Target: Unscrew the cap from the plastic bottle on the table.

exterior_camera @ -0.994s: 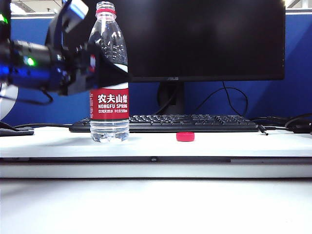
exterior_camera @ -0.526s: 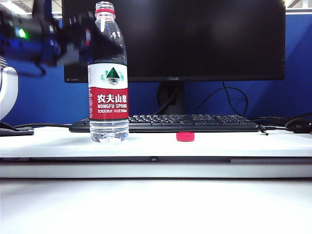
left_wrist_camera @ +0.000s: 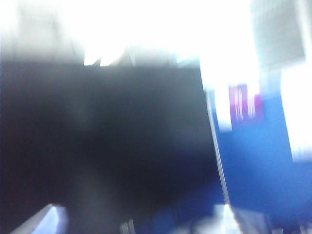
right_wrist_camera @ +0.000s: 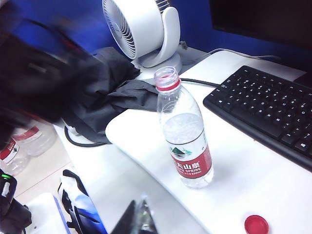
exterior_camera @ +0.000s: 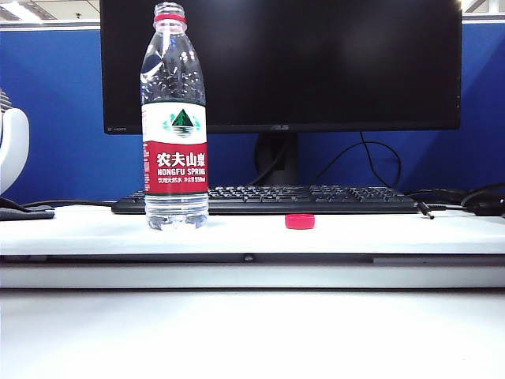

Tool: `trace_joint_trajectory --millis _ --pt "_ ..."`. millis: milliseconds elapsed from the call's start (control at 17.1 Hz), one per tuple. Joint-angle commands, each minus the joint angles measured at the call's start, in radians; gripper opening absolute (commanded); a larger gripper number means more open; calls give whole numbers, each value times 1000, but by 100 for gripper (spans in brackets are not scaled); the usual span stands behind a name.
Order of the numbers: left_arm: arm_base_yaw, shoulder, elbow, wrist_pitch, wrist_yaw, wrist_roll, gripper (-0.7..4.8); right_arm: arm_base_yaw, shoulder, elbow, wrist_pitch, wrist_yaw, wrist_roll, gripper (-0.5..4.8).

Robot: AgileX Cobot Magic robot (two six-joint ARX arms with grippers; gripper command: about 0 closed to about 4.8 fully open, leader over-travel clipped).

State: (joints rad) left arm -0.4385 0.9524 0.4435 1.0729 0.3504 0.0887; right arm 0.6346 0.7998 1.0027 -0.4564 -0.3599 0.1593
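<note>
Right claw (right_wrist_camera: 139, 219) pressed together, left claw open; bottle (exterior_camera: 174, 118) and cap (exterior_camera: 300, 221) apart on white table (exterior_camera: 379, 233).

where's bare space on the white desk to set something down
Free: the white desk in front of the black keyboard, to the right of the small red cap; also the strip between the cap and the clear plastic bottle. Crowded: behind the bottle, where dark cloth and a white fan sit.

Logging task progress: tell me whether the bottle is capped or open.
Open: the plastic bottle shows a bare mouth, and the cap lies on the table.
</note>
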Motion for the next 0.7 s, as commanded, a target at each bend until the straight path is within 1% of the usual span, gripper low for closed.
trace_joint_trajectory --millis 58,175,234,292,351,409,468,526,585,643,702 --pt "0 -387 4 -301 -161 -116 -6 1 -19 5 31 -2 6 -6" --pt "0 -668 4 -678 -300 -96 -6 1 -48 4 30 2 5 -6" --pt "0 -871 4 -917 -391 -103 -6 1 -82 2 20 31 -6 -6" --pt "-3 -951 4 -1012 -423 -113 -6 0 -113 -11 18 77 -30 -6" --pt "-3 -948 30 -1094 -409 -145 -6 0 -148 -43 25 131 -56 -6" --pt "0 -922 47 -1141 -325 -154 -6 -3 -223 -116 29 154 -57 -6" --pt "-1 -914 44 -1141 -243 -188 -6 6 -257 -163 46 150 -53 -6" --pt "-1 -914 38 -1141 -217 -230 -6 15 -324 -218 59 156 -55 -6" --pt "-1 -914 28 -1144 -204 -247 -6 21 -390 -279 89 163 -55 -6" --pt "-1 -914 12 -1149 -194 -246 -6 21 -448 -335 118 182 -54 -6" --pt "-1 -915 -14 -1164 -191 -251 -6 21 -524 -401 142 227 -53 -6"
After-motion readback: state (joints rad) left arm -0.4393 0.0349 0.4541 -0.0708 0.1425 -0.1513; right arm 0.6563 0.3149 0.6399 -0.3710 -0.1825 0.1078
